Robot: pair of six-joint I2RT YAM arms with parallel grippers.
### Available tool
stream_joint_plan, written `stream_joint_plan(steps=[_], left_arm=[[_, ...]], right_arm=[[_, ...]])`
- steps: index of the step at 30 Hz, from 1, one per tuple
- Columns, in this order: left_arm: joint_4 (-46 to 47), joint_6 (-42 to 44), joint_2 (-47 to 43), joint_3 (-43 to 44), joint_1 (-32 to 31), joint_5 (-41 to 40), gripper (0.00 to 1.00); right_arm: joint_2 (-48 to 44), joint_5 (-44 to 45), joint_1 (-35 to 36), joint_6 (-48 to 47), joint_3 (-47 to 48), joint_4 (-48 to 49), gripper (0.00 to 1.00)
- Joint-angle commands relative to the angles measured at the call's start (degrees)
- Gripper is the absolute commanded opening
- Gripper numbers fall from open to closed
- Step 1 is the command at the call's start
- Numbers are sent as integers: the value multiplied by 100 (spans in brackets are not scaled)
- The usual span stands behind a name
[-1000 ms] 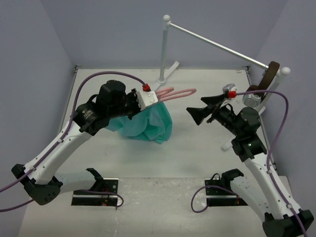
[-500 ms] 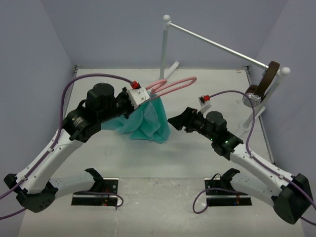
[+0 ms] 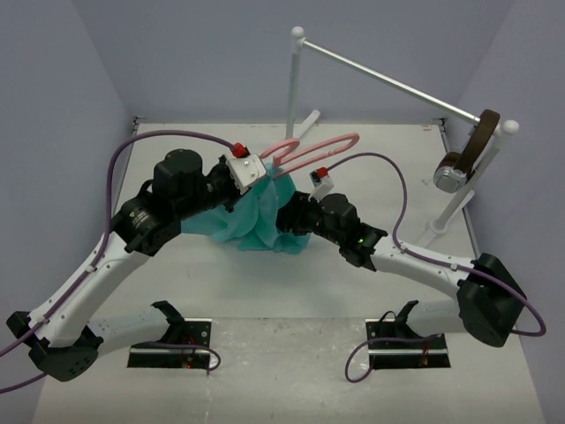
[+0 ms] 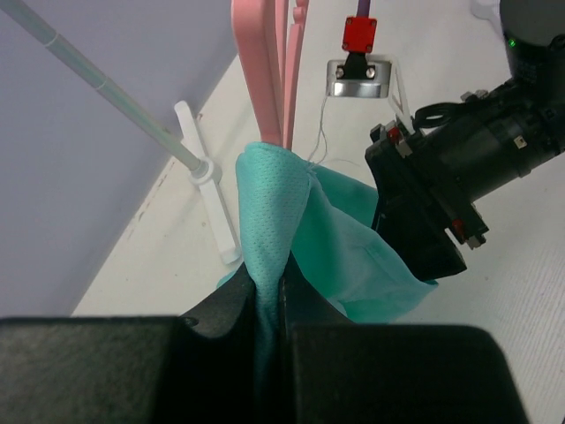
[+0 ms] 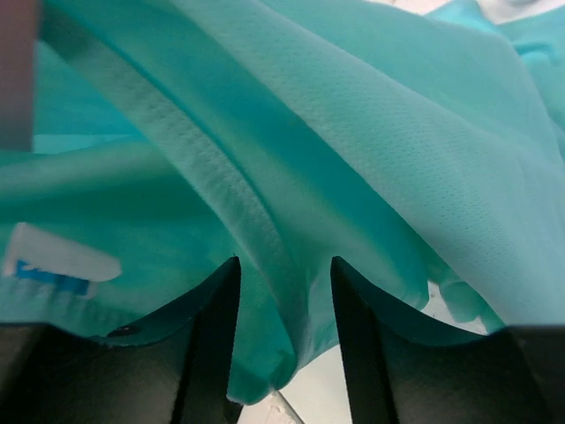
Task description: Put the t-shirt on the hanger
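Note:
The teal t-shirt [image 3: 256, 219] hangs bunched from my left gripper [image 3: 267, 179], which is shut on a fold of its fabric [image 4: 274, 203] just below the pink hanger [image 3: 311, 150]. In the left wrist view the hanger [image 4: 265, 79] rises straight above the pinched fold, its lower end hidden by cloth; my left gripper [image 4: 269, 287] clamps the fabric tight. My right gripper [image 3: 289, 221] has pushed into the shirt's right side. In the right wrist view its jaws [image 5: 282, 265] stand apart with a hem fold of the t-shirt [image 5: 353, 132] between them. A white neck label [image 5: 57, 256] shows at left.
A silver rack rod [image 3: 388, 84] runs from a white post [image 3: 291, 88] at the back to a second white post [image 3: 459, 199] at right. A brown and silver object [image 3: 463, 159] hangs at the rod's right end. Lilac walls close in on three sides.
My right arm swung left from the right side into the shirt, and its jaws have narrowed. My left gripper shifted slightly with the shirt and hanger, still clamped.

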Motion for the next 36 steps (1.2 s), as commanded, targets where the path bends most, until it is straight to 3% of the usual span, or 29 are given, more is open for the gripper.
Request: stream_joint_plan(steps=[1, 2, 5, 6, 9, 12, 18, 24, 30, 36], left_arm=[[629, -207, -177, -26, 21, -2, 0], [637, -209, -177, -17, 22, -5, 0], [578, -309, -182, 53, 34, -260, 0], [511, -353, -182, 94, 40, -414, 0], [418, -498, -302, 132, 65, -634, 0], [370, -644, -594, 166, 83, -381, 0], [88, -747, -920, 220, 88, 550, 0], [292, -791, -1079, -76, 100, 801, 0], [-130, -586, -538, 83, 118, 306, 0], [136, -567, 6, 175, 179, 849, 0]], right_arm=[[291, 225, 111, 246, 49, 360, 43], [307, 226, 112, 255, 42, 370, 40], [54, 483, 112, 194, -192, 162, 9], [-113, 706, 110, 129, -243, -103, 5], [-672, 1325, 20, -160, -232, -946, 4], [-1258, 1535, -654, -492, -162, -1729, 1], [-1968, 1246, -2323, -1250, 517, -2967, 0], [-1803, 670, -3485, -1900, 1982, -3922, 0], [-2085, 375, -3694, -2065, 2983, -4654, 0], [-1750, -764, -3624, -2347, 3993, -5439, 0]])
